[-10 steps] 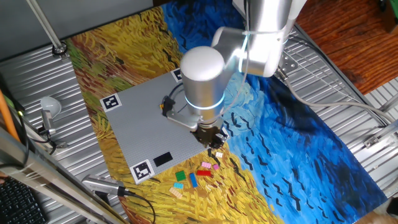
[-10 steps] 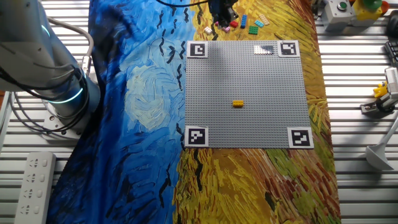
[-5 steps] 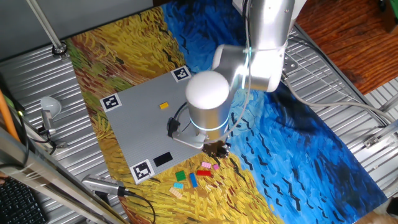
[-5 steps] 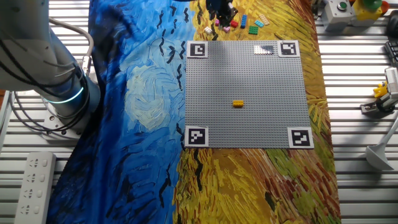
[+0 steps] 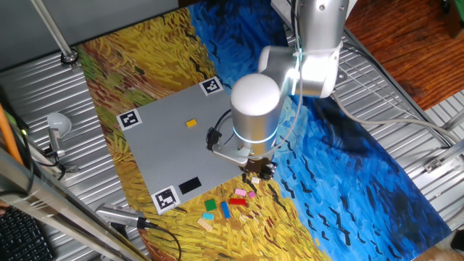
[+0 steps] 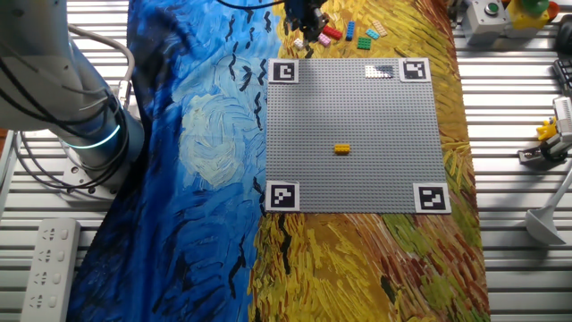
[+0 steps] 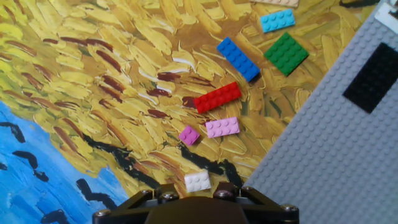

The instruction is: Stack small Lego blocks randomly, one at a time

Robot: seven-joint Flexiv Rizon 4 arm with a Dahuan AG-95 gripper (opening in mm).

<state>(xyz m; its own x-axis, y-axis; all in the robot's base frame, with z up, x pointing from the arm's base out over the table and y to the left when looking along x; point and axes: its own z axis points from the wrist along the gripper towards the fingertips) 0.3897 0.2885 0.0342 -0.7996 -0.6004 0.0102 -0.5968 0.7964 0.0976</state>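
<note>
**End effector over the loose brick pile, picking next brick**

Painted cloth in yellow and blue swirls covers the table (image 5: 109,80); a grey baseplate (image 5: 170,156) with corner markers lies on it, with a flat black rectangle (image 7: 376,78) near one edge. One orange-yellow brick (image 6: 341,149) already sits near the baseplate's middle, so stacking looks barely begun.

Loose small Lego blocks lie on the cloth just off the baseplate edge: white brick (image 7: 198,181), small magenta brick (image 7: 189,135), pink brick (image 7: 222,127), red brick (image 7: 217,97), blue brick (image 7: 238,59), green plate (image 7: 286,53), teal brick (image 7: 277,20).

End effector (image 5: 255,168) hangs low above this pile; the hand view shows its two fingers at the bottom edge, parted, and nothing visibly held.

Likely step: pick one brick, probably the white one, nearest the fingers. To do it well: centre over it, align the fingers across its short sides, descend straight, avoid nudging the magenta neighbour. It lies slightly skewed, so rotate the wrist to match first.
</note>
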